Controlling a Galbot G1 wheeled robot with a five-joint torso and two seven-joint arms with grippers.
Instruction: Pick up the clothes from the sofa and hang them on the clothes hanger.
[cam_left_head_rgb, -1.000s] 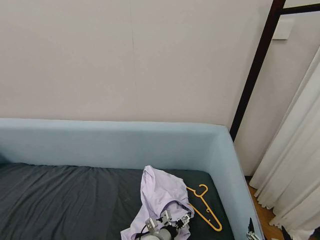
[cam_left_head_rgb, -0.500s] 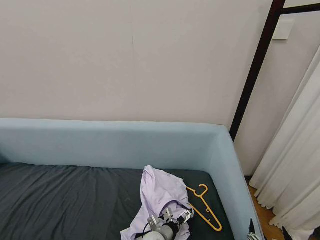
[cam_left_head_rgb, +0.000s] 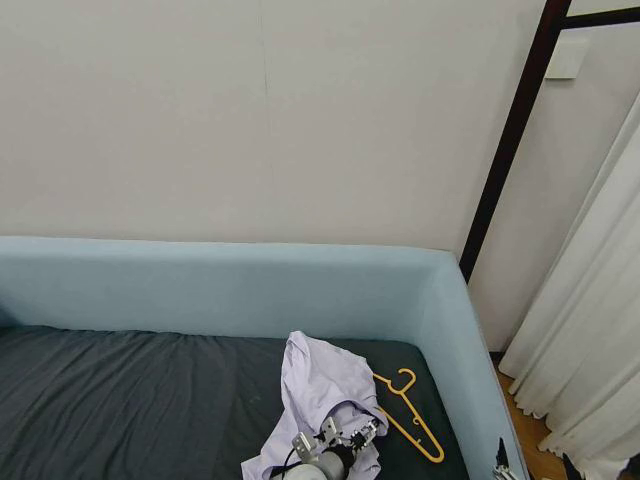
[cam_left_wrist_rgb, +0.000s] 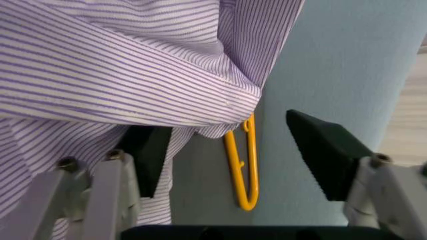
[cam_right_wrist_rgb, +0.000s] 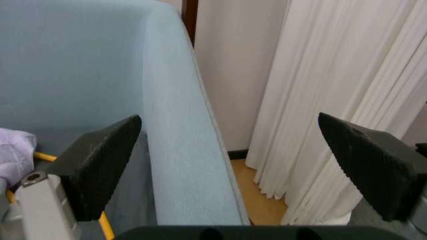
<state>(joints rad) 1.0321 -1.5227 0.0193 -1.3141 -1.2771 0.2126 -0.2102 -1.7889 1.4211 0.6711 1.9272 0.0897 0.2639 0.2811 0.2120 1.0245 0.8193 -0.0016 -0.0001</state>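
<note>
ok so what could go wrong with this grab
1. The left gripper is open at the striped shirt, with little more than a fold's edge between its fingers. Closing here might pinch too little cloth and slip.
2. The orange hanger lies partly tucked under the shirt, so lifting could drag it along.
The right gripper hangs open by the sofa arm, probably too far off to help.

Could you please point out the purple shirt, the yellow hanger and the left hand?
purple shirt (cam_left_head_rgb: 315, 385): head view, crumpled middle
yellow hanger (cam_left_wrist_rgb: 247, 204): left wrist view, bent end
left hand (cam_left_head_rgb: 350, 433): head view, between fingertips
</note>
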